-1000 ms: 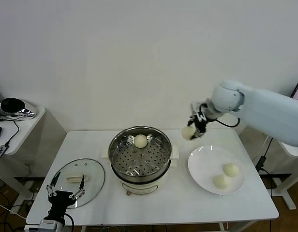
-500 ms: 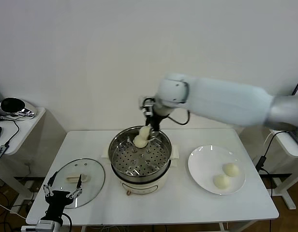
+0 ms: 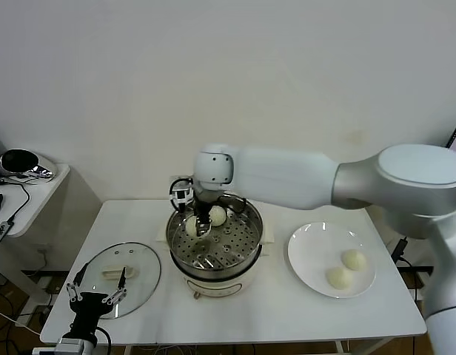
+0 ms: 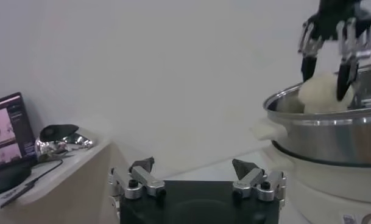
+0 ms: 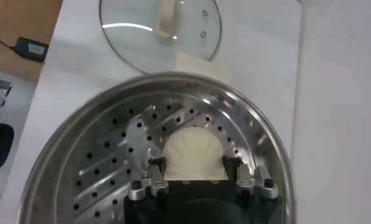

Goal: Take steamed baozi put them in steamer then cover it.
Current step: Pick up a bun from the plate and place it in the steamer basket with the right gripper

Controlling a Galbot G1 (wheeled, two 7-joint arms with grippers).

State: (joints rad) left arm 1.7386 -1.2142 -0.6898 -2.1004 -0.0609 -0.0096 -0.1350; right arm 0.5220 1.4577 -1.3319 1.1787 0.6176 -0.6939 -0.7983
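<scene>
Your right hand (image 3: 196, 222) has swung from the plate (image 3: 311, 264) into the steamer (image 3: 246, 244), still clasping its baozi (image 3: 192, 225) at 10 o'clock, beside another at 12. Two remain plated, the cover (image 3: 139, 277) lies off, and your left hand (image 3: 99, 291) waits wide open.

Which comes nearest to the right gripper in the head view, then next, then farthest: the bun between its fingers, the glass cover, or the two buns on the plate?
1. The bun at the right gripper, inside the steamer near its back rim.
2. The glass cover, flat on the table to the steamer's left.
3. The two plate buns and, on the steamer's right; too close to rank against each other.
</scene>
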